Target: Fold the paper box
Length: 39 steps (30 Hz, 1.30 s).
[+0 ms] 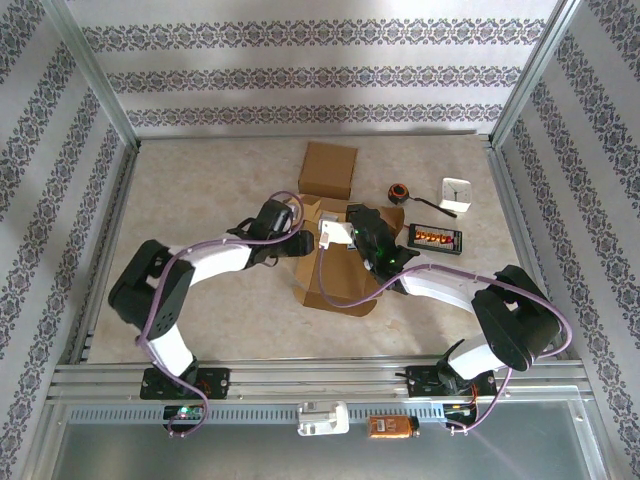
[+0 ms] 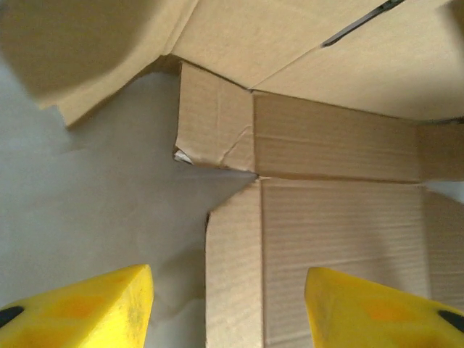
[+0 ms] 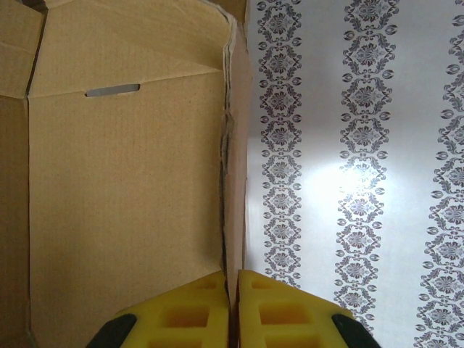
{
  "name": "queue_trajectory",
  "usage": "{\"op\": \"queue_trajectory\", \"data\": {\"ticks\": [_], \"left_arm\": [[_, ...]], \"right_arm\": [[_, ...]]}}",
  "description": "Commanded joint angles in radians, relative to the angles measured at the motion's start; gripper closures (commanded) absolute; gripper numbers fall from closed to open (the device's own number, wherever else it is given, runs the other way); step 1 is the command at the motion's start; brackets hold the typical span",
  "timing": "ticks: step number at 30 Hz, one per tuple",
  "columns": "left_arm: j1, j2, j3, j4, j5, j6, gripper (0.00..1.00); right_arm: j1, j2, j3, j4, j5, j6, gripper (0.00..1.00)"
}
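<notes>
The brown corrugated paper box (image 1: 335, 285) sat mid-surface between the two arms, and honestly it looked more like a flat sheet than a box at this point. One panel was tipped up, with the right hand (image 3: 232, 308) clenched on its top edge, yellow pads squeezing the cardboard between them. A slot (image 3: 112, 90) in that panel had nothing tucked into it. From the left wrist view, a small corner flap (image 2: 216, 119) was creased and partly lifted, the big slotted panel beside it was raised, and only the panel nearer the hand lay flat. The left hand (image 2: 228, 312) hung just above that corner, released, fingers spread with nothing in them.

So I'd call it early days: one wall up, the other walls and the tucking and locking all left to do.

Further back on the beige marbled surface (image 1: 200, 180) were a smaller closed brown carton (image 1: 327, 170), a round black gadget (image 1: 398, 192), a white square clock (image 1: 457, 195) and a black tray (image 1: 435, 238).
</notes>
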Motion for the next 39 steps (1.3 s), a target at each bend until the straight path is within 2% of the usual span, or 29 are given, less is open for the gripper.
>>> {"op": "queue_trajectory", "data": {"ticks": [1,9,12,15,19,26,35,39], "left_arm": [[-0.012,0.077,0.094,-0.018,-0.010,0.097,0.42],[-0.005,0.206,0.216,-0.082,-0.016,0.128,0.38],[-0.002,0.211,0.228,-0.066,0.069,0.122,0.39],[-0.002,0.196,0.221,-0.006,0.171,0.105,0.45],[-0.003,0.150,0.183,0.093,0.239,0.080,0.53],[-0.014,0.196,0.186,0.195,0.385,0.055,0.54],[-0.054,0.255,0.250,0.057,0.320,0.166,0.52],[-0.053,0.198,0.229,0.051,0.287,0.190,0.49]], "right_arm": [[-0.007,-0.010,-0.021,-0.064,-0.009,0.022,0.90],[-0.005,-0.034,-0.031,-0.073,-0.012,0.033,0.90],[-0.003,-0.034,-0.030,-0.072,-0.011,0.039,0.90],[-0.001,-0.029,-0.024,-0.072,-0.009,0.040,0.90],[0.002,-0.022,-0.019,-0.073,-0.006,0.041,0.90],[0.003,-0.011,-0.013,-0.075,-0.005,0.045,0.90],[0.005,-0.010,-0.014,-0.080,-0.003,0.047,0.90],[0.004,-0.014,-0.016,-0.080,0.000,0.048,0.90]]}}
